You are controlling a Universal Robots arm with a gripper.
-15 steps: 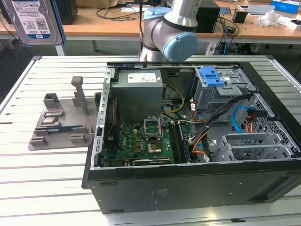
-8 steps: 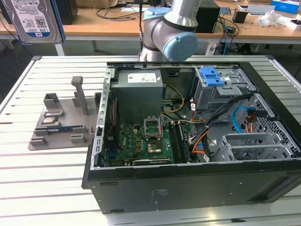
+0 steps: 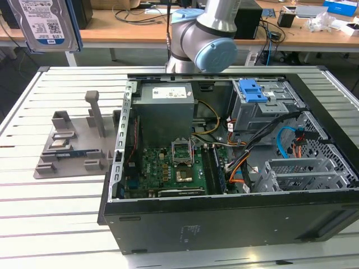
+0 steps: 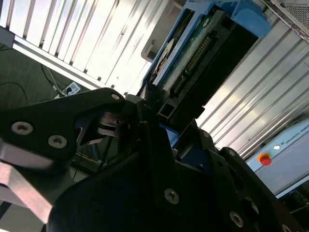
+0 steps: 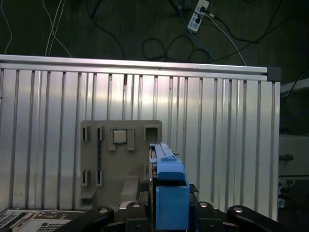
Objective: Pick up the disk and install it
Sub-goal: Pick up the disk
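Up in the corner on the exterior view's left, I am seeing the disk (image 3: 47, 22) hanging well above the counter (image 3: 56, 224), its labelled face turned toward the camera and its blue carrier showing along one edge. Through both wrist views I am watching the end effector (image 4: 166, 113) clenching the disk edge-on. Its black fingers (image 4: 149, 145) are pressing against the blue carrier from either side, and a row of connector pins is showing along the drive's end. Below the held disk, in the first wrist view, a grey fixture plate (image 5: 120, 154) is lying on the slatted counter, carrying a small square chip (image 5: 121, 137) in one of its pockets. Toward the exterior view's right, the open computer case (image 3: 224, 224) is sitting on the counter, well apart from the disk. Inside it are showing the green motherboard (image 3: 168, 168), the grey power-supply box (image 3: 165, 109) and a grey drive cage (image 3: 263, 112) topped by a blue latch piece (image 3: 252, 89). The robot arm (image 3: 205, 33) is standing behind the case.
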